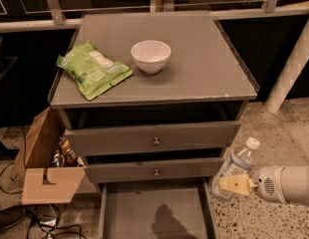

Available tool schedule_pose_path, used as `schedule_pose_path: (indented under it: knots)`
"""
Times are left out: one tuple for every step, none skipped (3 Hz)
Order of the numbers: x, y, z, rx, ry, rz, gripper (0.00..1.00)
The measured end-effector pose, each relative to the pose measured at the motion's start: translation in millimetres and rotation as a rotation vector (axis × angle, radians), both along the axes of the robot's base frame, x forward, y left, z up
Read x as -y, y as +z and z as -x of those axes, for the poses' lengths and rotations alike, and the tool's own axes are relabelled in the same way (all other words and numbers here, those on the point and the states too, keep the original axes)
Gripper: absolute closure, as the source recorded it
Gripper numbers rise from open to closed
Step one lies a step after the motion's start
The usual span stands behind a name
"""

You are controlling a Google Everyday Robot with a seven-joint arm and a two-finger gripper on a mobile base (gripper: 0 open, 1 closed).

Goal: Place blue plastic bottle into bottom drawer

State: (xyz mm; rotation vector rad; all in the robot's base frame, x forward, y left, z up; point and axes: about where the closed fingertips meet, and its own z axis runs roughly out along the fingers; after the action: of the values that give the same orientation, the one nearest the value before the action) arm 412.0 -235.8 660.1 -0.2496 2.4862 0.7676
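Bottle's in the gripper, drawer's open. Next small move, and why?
Probably shift the gripper left, carrying the blue plastic bottle over the bottom drawer. The bottle hangs tilted to the right of the drawer's right wall, outside it, and the drawer is pulled out with bare floor showing.

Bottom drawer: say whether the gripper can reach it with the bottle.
Probably yes. The gripper holds the blue plastic bottle beside the open bottom drawer; nothing stands between, and its floor looks bare.
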Motion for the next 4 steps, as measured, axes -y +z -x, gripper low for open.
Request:
schedule_pose_path:
  knots:
    - [0, 0, 0, 0.000, 0.000, 0.000, 1.00]
    - [-16, -43, 15, -0.114, -0.006, -0.001, 1.00]
    - [-28, -85, 24, -0.214, 0.001, -0.020, 1.00]
    - [-31, -91, 25, -0.227, -0.003, -0.030, 1.00]
